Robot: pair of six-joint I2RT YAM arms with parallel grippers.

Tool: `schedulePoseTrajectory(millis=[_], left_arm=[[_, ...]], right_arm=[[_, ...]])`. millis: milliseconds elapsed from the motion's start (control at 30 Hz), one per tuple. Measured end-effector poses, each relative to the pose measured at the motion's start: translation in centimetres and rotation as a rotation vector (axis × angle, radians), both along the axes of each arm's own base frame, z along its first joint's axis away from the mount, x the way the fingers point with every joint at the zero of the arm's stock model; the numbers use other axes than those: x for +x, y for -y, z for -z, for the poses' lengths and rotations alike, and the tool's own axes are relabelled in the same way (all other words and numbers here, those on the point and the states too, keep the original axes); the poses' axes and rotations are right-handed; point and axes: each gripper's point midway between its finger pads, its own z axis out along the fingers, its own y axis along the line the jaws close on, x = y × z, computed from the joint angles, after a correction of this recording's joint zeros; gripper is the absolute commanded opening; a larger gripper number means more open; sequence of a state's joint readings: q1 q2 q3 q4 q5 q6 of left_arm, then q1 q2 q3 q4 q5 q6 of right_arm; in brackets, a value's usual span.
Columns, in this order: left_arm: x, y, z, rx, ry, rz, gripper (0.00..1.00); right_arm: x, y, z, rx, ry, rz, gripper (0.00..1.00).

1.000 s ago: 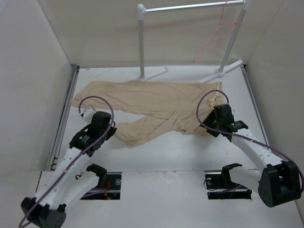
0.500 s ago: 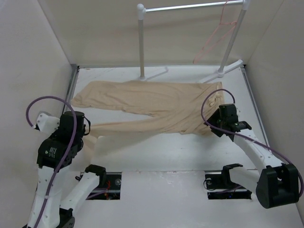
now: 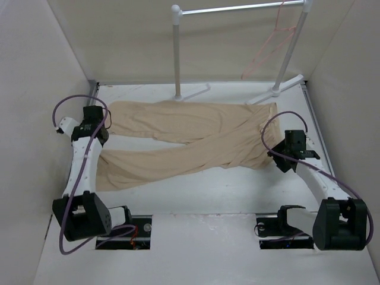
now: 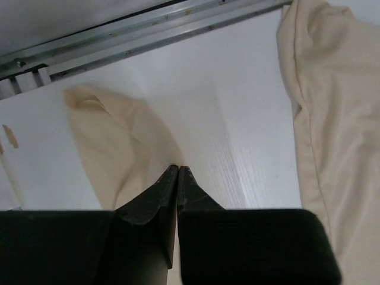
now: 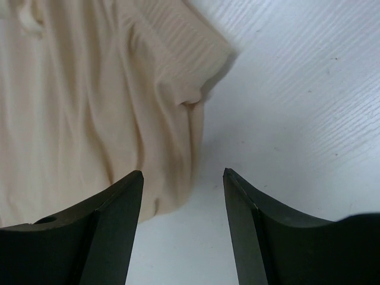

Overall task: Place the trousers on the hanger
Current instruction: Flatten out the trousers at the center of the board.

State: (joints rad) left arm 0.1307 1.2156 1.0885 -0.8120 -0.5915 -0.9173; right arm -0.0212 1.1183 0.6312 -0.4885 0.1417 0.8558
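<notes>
The trousers (image 3: 190,139) lie flat with their long axis running from one arm across to the other. The waistband end is by the right gripper (image 5: 183,172) and the two leg ends are by the left gripper (image 4: 178,169). The right gripper's fingers stand apart and hold nothing. The waistband corner lies just ahead of them and toward its left finger. The left gripper's fingertips are pressed together on the edge of the nearer trouser leg, near its cuff (the cuff runs under its left finger). The hanger (image 3: 264,50) hangs on the rack (image 3: 177,53) well beyond the right gripper, so the right arm is judged the nearer one to fetch it.
</notes>
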Motion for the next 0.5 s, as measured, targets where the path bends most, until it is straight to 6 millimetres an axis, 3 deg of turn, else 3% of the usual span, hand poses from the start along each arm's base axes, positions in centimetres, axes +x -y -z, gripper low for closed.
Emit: schedulePoseTrajectory(millis=[100,200,333,400,500], left_arm=[[1.9,-2.0,1.7,-0.029,-0.011,-0.040,0.00],[4.7,-3.3,3.9,-0.046,-0.055,-0.030,0.08],[8.3,-3.6,7.9,-0.077,-0.145,0.045,0.42],[8.2,-3.4,9.0,-0.084,-0.175,0.070,0.53],[6.8,-2.5,8.2,-0.082,-0.140,0.098,0.53]], right_arm=[[-0.2,0.5,1.2,-0.009,-0.051,0.012,0.62],[-0.2,1.6,2.0,-0.018,-0.091,0.047,0.62],[-0.1,3.0,2.5,-0.024,-0.113,0.097,0.59],[0.1,3.4,2.7,-0.029,-0.123,0.112,0.57],[0.3,3.9,2.8,-0.025,-0.125,0.135,0.53]])
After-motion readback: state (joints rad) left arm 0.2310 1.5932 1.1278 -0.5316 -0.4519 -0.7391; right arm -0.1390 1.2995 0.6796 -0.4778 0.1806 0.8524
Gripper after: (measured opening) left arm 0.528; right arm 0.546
